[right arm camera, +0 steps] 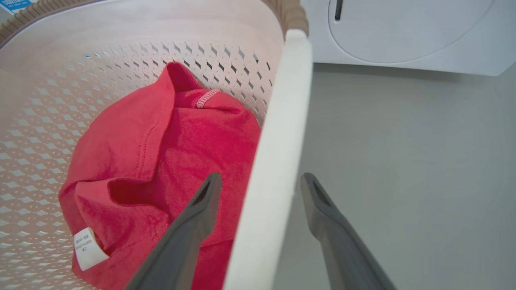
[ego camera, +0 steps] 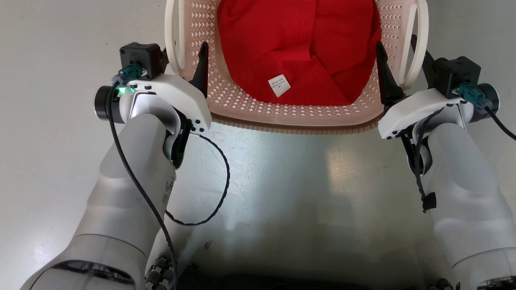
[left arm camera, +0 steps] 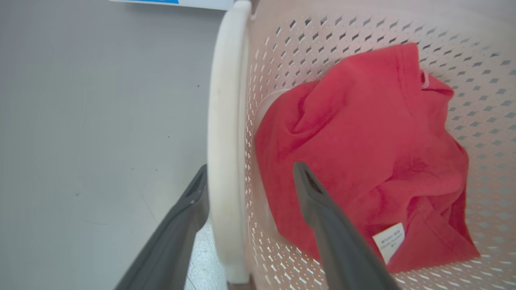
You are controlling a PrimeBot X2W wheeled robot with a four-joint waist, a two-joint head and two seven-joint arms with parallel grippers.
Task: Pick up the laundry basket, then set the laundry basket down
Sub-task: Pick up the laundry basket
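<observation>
1. The left gripper stands open astride the laundry basket's left handle; the right gripper, open too, straddles the right handle.
2. The laundry basket seems to rest on the floor between both arms.
3. Both should close together, squarely, then lift level.

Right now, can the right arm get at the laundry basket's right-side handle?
Probably yes: the open right pincer straddles that white handle, one finger inside above the red garment, one outside, with nothing between.
</observation>
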